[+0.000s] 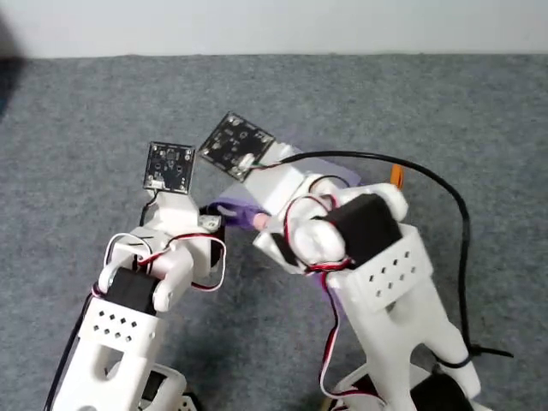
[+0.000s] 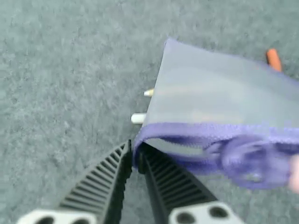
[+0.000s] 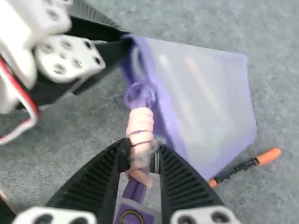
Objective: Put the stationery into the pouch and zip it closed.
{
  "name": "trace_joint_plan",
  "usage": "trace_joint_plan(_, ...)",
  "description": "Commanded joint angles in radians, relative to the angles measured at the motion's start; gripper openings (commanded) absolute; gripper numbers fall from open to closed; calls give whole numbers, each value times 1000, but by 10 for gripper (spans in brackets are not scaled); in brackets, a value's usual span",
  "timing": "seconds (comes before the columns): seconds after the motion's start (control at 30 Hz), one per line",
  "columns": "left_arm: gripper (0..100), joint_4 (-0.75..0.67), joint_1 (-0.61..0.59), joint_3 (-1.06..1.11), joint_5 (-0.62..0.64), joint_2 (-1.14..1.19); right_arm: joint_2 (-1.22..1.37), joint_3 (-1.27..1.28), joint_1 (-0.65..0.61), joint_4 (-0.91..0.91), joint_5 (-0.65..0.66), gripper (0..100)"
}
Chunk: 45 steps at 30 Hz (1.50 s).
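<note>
From the high view, both arms lean in over the grey counter [image 1: 77, 111] and meet above the pouch [image 1: 233, 209], a purple-edged, see-through pouch mostly hidden under the right arm. An orange-capped pen [image 1: 396, 175] peeks out on the counter past the right arm, outside the pouch.

In the left wrist view, the left gripper [image 2: 134, 156] is pressed together on the end corner of the pouch's zip band [image 2: 187, 133], anchoring it. The pouch body spreads away from the gripper, and two pale stationery tips [image 2: 138, 118] show at its near edge. The stretch of zip between this pinch and the purple pull loop [image 2: 247, 161] appears still parted, though it is too blurred here to be sure.

In the right wrist view, the right gripper [image 3: 140, 151] is pinching the pink pull tab [image 3: 140, 128] tied to the purple loop. The zip line runs slantwise from the left gripper past this gripper, which holds the tab off to its side. Closing it probably means drawing the tab along that line toward the left gripper's anchored corner. The orange-capped pen lies just beside the pouch's far corner, on the side away from the zip. It is nearer the right arm and not yet inside.
</note>
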Motion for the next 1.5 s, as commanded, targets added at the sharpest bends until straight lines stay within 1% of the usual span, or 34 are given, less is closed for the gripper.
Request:
trace_joint_plan(0.0,10,52,-21,-67,-8,-2,-58,-43,84,38,48,8)
trace_joint_plan(0.27,10,89,-29,-97,-2,2,-120,-41,237,44,138,8)
trace_joint_plan(0.57,10,87,-29,-99,0,5,-157,-41,492,44,290,8)
trace_joint_plan(0.67,10,84,-29,-99,0,5,-153,-41,555,44,324,8)
trace_joint_plan(0.83,11,81,-21,-101,0,2,-150,-41,562,41,322,8)
trace_joint_plan(0.97,32,63,-20,-101,-5,0,-154,-41,513,41,321,8)
trace_joint_plan(1.0,63,61,-20,-101,-2,0,-156,-41,506,41,321,8)
trace_joint_plan(1.13,246,64,-21,-96,5,2,-156,-41,501,41,321,8)
trace_joint_plan(1.2,285,63,-23,-94,35,6,-157,-41,501,41,321,8)
trace_joint_plan(1.33,273,49,-6,-87,37,9,-159,-41,501,41,321,8)
trace_joint_plan(1.47,242,-35,31,-24,37,9,-159,-41,499,41,321,8)
